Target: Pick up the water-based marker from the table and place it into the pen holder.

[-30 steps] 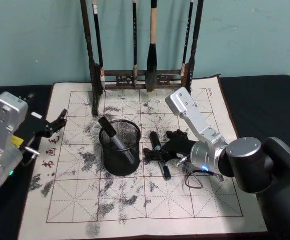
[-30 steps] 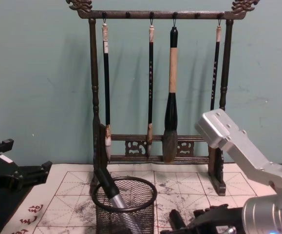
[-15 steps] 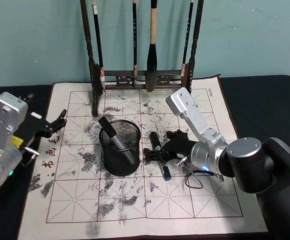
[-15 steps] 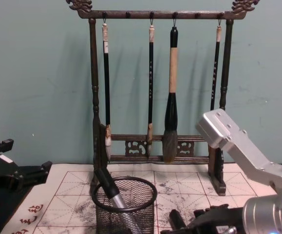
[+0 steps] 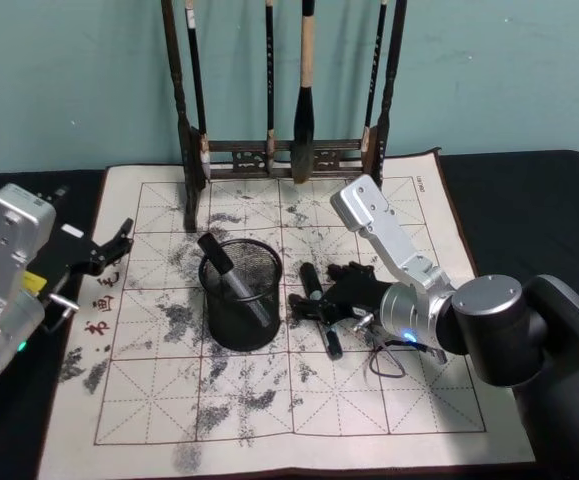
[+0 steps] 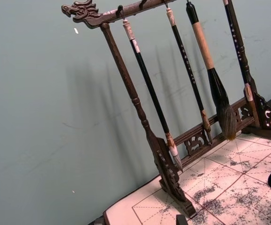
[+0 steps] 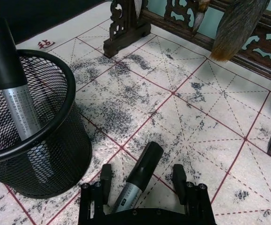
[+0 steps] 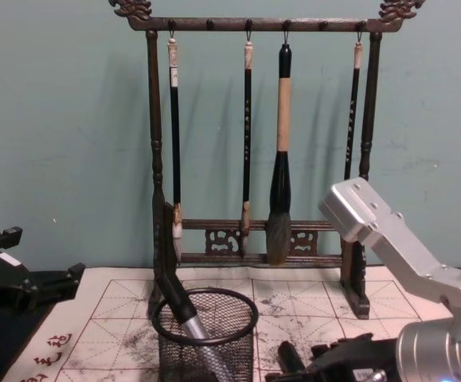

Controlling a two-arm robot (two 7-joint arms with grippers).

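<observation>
Since the right claw (image 7: 142, 182) sits low over the cream calligraphy mat (image 5: 269, 400) with its jaws spread wide, one on each side of the black-capped, silver-barrelled water-based marker (image 7: 143, 166), my read is we're at the pre-grasp step. Nothing is gripped yet: there's a visible gap between each finger and the barrel.

Marker lies flat on the mat on the dark desk (image 5: 529, 200), just right of the round black wire-mesh pen holder (image 5: 231, 322), near it but not touching. Long axis runs roughly away from the robot toward the tall dark wooden brush rack (image 5: 284, 155), black cap at the far end. Jaws stand across that axis, so closing them should pinch the barrel square, around the cap-to-barrel join.

A second marker of the same type (image 5: 221, 268) leans inside the holder, cap up against the left-back rim.

Left claw (image 5: 109, 250) is parked at the mat's left edge, well apart from the marker. The right arm is the nearer one.

After the grasp, the move is lift, shift left, tip the marker upright over the rim. Risk: clipping the rolled rim or the leaning marker.
</observation>
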